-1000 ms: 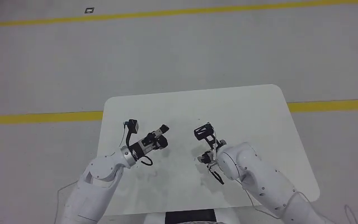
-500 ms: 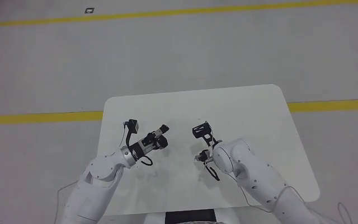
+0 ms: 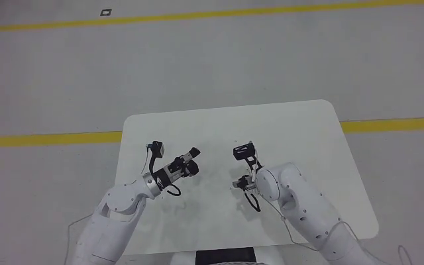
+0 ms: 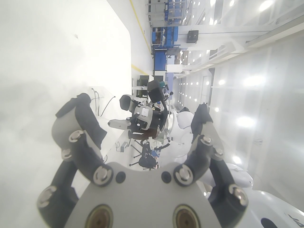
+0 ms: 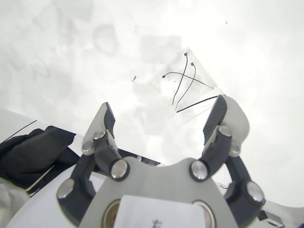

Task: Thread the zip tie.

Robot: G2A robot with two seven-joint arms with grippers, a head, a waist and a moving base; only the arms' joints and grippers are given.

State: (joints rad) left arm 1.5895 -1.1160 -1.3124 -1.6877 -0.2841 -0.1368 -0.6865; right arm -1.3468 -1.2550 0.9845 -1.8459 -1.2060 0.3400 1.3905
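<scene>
Right gripper [image 5: 163,110] is spread wide and holds nothing. It hangs above the white tabletop [image 3: 298,132], near the front middle part of it. Just past its fingertips lies a small clear tray [image 5: 206,72], and inside this tray are the black zip ties [image 5: 187,77]. Three of them lie crossed over each other, each with a small square head at one end. A fourth zip tie [image 5: 197,104] lies straighter, near the tray's closer edge. One end of it goes behind the ribbed pad [image 5: 213,117] of one finger; whether it touches the pad I cannot tell.

Left gripper [image 4: 141,107] is also spread, with nothing between its black-tipped fingers. It is above the tabletop, turned sideways, and faces the right gripper across a gap. In the left wrist view the tray with its thin black ties stands on the tabletop just beside the right gripper. All the zip ties lie loose in the tray, none of them threaded yet.
</scene>
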